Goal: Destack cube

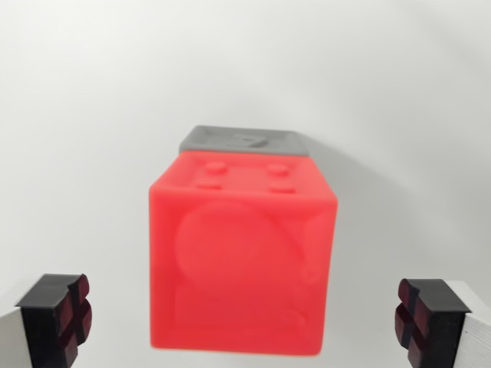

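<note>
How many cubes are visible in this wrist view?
2: a red plastic cube at centre between the open fingers, and a grey cube partly hidden behind it. Others may be hidden.

White gripper (245, 322) fingers, black tips, dark-red pads.

Item count, wrist view:

- Cubes: 2 in total.
  - Red cube (242, 268): 1. Its upper face carries 4 raised studs.
  - Grey cube (244, 139): 1, only partly visible past the red one.
- Pincer (245, 320): 1, with 2 fingertips (57, 318) in view, one at each lower corner.
- Table (92, 92): 1 plain white surface.
</note>
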`<action>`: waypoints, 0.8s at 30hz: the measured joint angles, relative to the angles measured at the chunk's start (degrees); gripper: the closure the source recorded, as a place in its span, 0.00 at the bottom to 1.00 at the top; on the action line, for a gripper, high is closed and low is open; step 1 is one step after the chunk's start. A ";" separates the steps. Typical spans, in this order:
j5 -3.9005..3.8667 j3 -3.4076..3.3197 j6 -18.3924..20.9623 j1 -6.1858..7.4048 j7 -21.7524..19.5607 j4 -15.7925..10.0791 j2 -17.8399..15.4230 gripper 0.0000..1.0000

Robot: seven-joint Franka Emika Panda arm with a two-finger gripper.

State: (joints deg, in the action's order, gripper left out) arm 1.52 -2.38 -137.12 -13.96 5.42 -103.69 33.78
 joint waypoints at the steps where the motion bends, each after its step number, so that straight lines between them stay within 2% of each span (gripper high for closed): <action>1: 0.02 0.01 -0.35 0.00 0.02 0.00 0.34 0.00; 14: 0.16 0.12 -3.71 -0.06 0.12 0.24 4.03 0.00; 22: 0.17 0.19 -4.52 -0.12 0.14 0.42 4.93 0.00; 23: 0.17 0.20 -4.55 -0.13 0.14 0.42 4.97 1.00; 24: 0.17 0.20 -4.57 -0.13 0.14 0.42 4.99 1.00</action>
State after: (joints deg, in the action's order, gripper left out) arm 1.69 -2.18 -141.68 -14.10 5.56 -103.26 38.77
